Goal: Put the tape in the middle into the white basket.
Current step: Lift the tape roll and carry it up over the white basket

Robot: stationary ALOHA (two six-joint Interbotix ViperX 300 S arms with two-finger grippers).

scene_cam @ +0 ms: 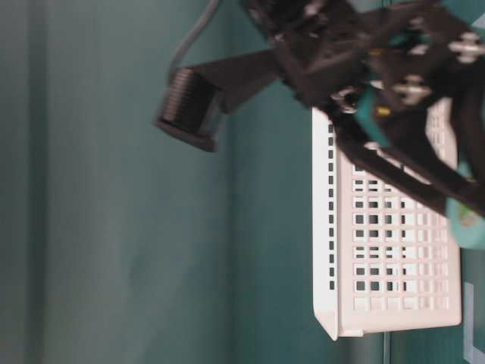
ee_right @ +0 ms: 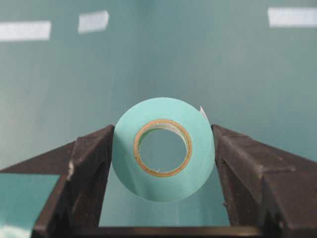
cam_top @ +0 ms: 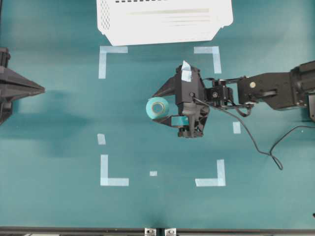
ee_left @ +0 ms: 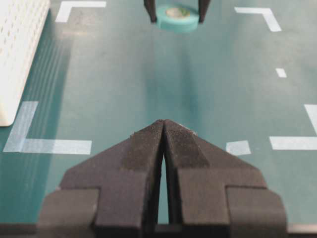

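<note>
A: What has the right gripper (ee_right: 163,148) got?

B: The tape (ee_right: 163,148), pinched by its outer rim between both fingers, jaws about as wide as the roll. It hangs near the middle of the desk (cam_top: 59,123).

A: And the white basket (cam_top: 162,22)?

B: Against the far edge, well apart, off to the gripper's side (the roll's open core faces the wrist camera). The left gripper (ee_left: 163,129) sits closed and empty at the left edge, much farther off.
</note>
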